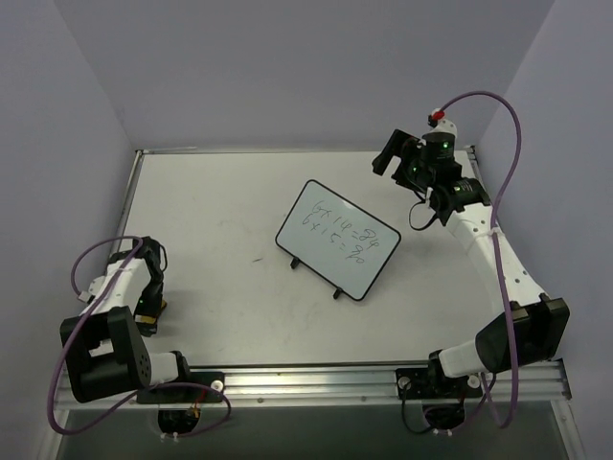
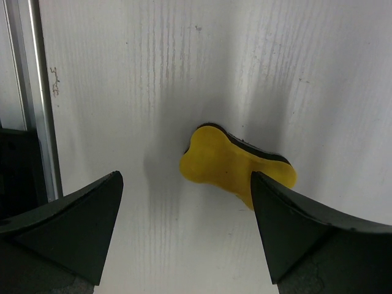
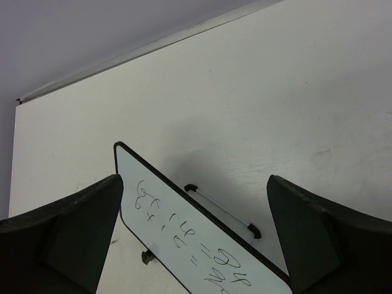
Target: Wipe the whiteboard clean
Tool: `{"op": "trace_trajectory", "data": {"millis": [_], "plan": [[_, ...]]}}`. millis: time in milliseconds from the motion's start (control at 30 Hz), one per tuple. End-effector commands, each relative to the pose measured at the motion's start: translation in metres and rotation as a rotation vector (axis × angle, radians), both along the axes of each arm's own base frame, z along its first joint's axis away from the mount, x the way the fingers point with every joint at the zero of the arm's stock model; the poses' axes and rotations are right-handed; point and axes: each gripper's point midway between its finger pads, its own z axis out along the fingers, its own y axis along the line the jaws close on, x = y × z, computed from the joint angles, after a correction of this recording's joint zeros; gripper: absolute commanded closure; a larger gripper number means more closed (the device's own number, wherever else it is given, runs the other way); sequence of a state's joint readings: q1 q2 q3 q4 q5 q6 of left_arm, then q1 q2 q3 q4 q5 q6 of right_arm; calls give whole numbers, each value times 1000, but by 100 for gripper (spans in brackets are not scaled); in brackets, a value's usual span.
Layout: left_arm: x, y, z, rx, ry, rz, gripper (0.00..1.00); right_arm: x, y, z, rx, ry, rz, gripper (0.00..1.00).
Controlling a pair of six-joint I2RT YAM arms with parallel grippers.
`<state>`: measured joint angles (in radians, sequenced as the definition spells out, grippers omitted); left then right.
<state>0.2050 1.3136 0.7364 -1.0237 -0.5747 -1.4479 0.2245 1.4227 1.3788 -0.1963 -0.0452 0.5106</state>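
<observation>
Left claw [image 2: 185, 177] is spread over the yellow eraser [image 2: 229, 168], right claw [image 3: 195, 177] also apart beyond the whiteboard [image 1: 337, 240], which sits mid table [image 1: 211, 287] with black sums unwiped; step in hand looks like eraser pickup, next needs descent and a centred clamp

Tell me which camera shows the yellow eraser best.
Left wrist: the yellow eraser lies close and nearly whole, one end behind a finger. Top external shows only a yellow speck by the left arm; right wrist shows none.
</observation>
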Motion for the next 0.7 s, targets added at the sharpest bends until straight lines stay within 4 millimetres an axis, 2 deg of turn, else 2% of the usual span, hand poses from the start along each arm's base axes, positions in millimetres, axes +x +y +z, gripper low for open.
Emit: {"op": "trace_trajectory", "data": {"millis": [0, 133, 400, 500, 533, 600, 667], "plan": [[17, 8, -2, 21, -42, 36, 6, -8, -2, 37, -6, -83, 2, 0], [23, 11, -6, 18, -41, 37, 6, -9, -3, 39, -11, -87, -3, 0], [33, 22, -1, 26, -45, 10, 6, -15, -8, 45, -21, -108, -17, 0], [43, 26, -4, 8, -51, -52, 0, -17, -9, 45, -25, -108, -16, 0], [54, 26, -5, -2, -80, -79, 9, -18, -10, 45, -26, -110, -18, 0], [59, 25, -9, -22, -41, -136, 12, -19, -15, 45, -38, -115, -43, 0], [71, 25, -6, -41, -43, -175, 16, -20, -17, 43, -42, -113, -50, 0]]}}
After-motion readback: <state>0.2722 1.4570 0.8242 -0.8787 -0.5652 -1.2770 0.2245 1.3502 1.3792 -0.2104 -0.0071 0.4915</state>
